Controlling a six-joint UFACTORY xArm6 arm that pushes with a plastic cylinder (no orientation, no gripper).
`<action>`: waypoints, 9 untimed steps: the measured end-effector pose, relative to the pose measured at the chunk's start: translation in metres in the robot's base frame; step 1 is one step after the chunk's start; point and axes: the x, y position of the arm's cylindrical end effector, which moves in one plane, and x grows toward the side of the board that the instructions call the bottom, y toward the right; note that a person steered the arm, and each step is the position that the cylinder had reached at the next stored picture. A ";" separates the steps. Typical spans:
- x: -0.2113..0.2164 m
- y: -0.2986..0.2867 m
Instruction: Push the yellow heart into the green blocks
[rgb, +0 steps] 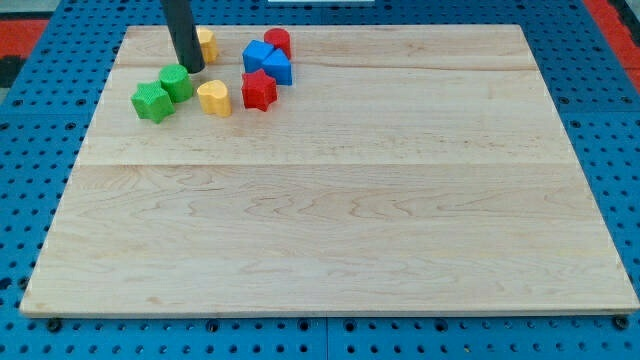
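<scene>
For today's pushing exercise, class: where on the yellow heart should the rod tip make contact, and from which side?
Push on the yellow heart at its flank facing the view's right, moving toward the view's left, since the green blocks lie just left of it. My tip now sits above the green blocks, so it probably must circle round first.

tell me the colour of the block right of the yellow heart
Red, a star-like block, seen in the camera view.

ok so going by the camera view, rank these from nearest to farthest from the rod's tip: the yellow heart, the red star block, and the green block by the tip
Measured from my tip:
1. Green block, just below the tip, toward the view's left.
2. Yellow heart, below the tip, toward the view's right.
3. Red star block, farther toward the view's right.
</scene>
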 end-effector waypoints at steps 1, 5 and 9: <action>-0.045 0.004; -0.055 0.066; -0.056 0.018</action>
